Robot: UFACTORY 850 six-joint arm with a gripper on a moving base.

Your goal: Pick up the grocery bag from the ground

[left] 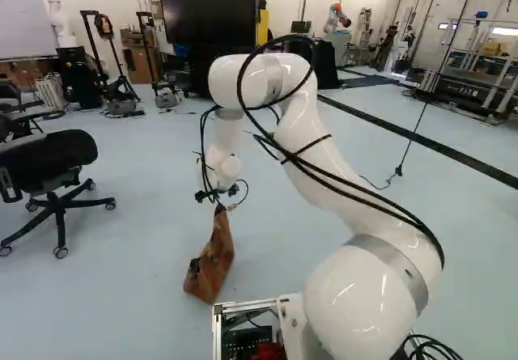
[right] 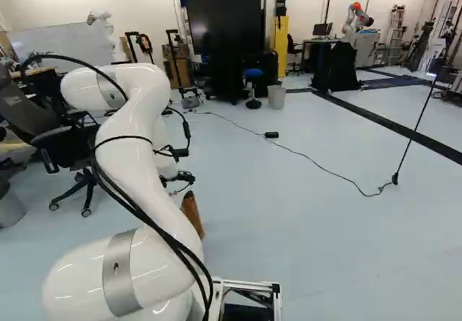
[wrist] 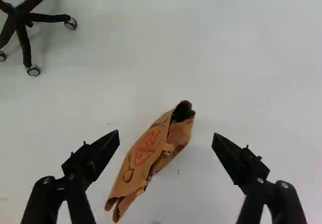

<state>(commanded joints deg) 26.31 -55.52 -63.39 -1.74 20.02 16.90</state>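
The claw [wrist: 166, 135] hung wide, gripping nothing; I judged the approach well along, grip and lift undone. The pale floor [left: 146, 214] bore the load. The white arm [right: 137, 169] hid part of the grocery bag [left: 212, 264], which lay lower left of centre in the left base view. Its dark mouth [wrist: 183, 112] concealed any contents.

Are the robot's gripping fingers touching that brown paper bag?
Apart. The wrist view shows the gripper open, with one finger off each side of the brown paper bag and pale floor visible between the bag and each finger.
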